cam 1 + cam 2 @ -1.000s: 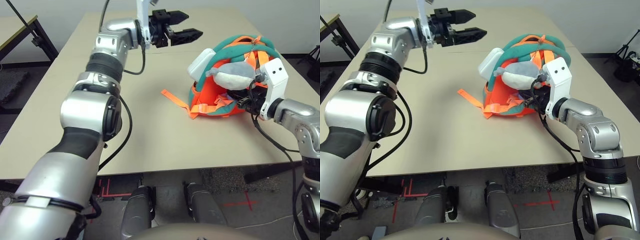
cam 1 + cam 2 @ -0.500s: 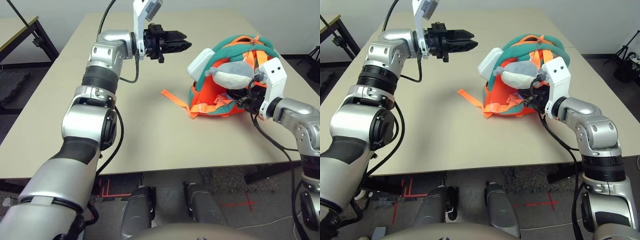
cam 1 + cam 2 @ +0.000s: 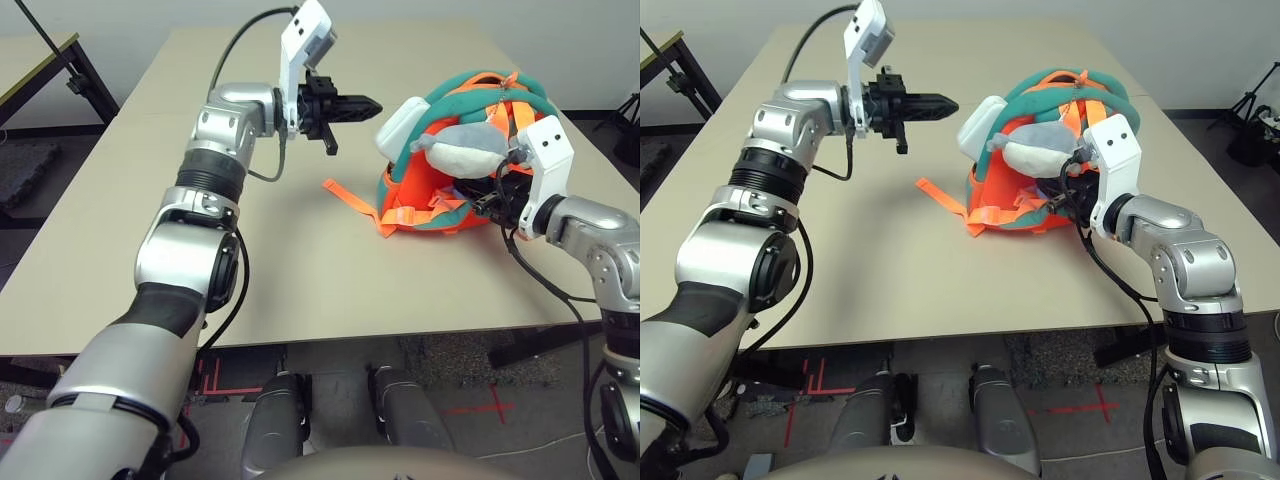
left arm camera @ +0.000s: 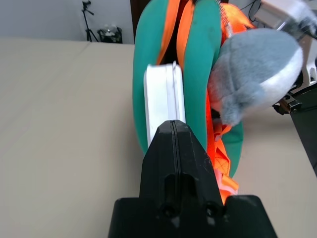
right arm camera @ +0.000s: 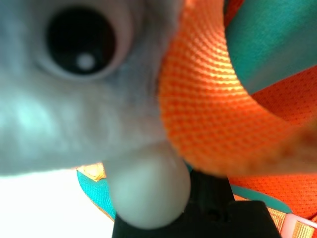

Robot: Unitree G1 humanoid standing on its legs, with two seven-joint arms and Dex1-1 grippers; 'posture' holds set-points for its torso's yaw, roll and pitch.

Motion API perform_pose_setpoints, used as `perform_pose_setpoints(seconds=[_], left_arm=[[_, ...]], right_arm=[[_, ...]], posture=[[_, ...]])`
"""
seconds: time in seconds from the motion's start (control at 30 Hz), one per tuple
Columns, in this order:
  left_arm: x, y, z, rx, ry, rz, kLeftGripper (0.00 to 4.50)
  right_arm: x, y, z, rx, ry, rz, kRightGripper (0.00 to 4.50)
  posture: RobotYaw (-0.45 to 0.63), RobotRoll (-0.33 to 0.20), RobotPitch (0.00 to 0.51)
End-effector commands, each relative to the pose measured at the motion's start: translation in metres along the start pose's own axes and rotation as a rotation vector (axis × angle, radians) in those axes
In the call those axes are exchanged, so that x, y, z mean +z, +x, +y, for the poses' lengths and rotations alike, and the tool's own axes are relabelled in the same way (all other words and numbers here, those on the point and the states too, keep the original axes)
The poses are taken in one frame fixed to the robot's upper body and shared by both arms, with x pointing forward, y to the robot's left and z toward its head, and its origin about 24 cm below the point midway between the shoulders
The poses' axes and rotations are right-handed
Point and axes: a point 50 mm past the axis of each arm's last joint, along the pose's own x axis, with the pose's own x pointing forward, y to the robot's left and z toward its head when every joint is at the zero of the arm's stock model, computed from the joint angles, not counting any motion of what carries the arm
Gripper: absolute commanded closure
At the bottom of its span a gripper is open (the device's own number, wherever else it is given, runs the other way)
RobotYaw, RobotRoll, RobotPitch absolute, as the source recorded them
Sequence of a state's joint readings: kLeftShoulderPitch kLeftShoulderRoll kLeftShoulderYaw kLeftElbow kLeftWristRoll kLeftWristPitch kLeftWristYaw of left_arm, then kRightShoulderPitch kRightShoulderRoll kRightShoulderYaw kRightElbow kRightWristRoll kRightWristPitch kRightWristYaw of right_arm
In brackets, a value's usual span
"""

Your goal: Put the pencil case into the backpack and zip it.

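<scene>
The orange backpack (image 3: 425, 195) with teal trim lies on its side at the table's right. A grey-white plush toy (image 3: 463, 150) rests on top of it. The white pencil case (image 3: 402, 124) sticks partway out of the backpack's opening on its left side, between teal edges. My left gripper (image 3: 372, 103) is shut and empty. It points at the pencil case (image 4: 163, 96) from the left, its tip just short of the case's edge. My right gripper (image 3: 497, 203) is pressed into the backpack's right side, under the plush toy, with an orange strap (image 5: 218, 99) close in front of it.
A loose orange strap (image 3: 348, 196) trails from the backpack onto the tan table (image 3: 300, 280) toward the middle. Another table (image 3: 35, 62) stands off to the far left. The table's front edge is near my body.
My left gripper has gone from open to shut, turned about its wrist, and moved down. The right arm and backpack have stayed put.
</scene>
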State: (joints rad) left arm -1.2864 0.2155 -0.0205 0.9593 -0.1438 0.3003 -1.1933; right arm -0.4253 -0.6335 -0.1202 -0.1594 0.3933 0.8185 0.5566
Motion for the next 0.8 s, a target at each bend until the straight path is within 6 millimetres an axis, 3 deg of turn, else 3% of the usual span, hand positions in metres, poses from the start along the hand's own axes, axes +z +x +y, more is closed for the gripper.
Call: perform_pose_setpoints(seconds=[0.03,0.5,0.8], left_arm=[[-0.006,0.01,0.0,0.007,-0.017,0.026,4.5],[-0.026,0.061,-0.016,0.054,-0.007,0.097,4.5],[-0.027,0.055,-0.011,0.099,0.076,0.104,4.5]], right_arm=[[-0.014,0.004,0.005,0.02,0.026,0.066,4.26],[-0.015,0.003,0.008,0.011,0.03,0.067,4.26],[-0.016,0.004,0.009,0.015,0.029,0.071,4.26]], posture=[[-0.21,0.0,0.093],[-0.24,0.0,0.097],[-0.23,0.0,0.1]])
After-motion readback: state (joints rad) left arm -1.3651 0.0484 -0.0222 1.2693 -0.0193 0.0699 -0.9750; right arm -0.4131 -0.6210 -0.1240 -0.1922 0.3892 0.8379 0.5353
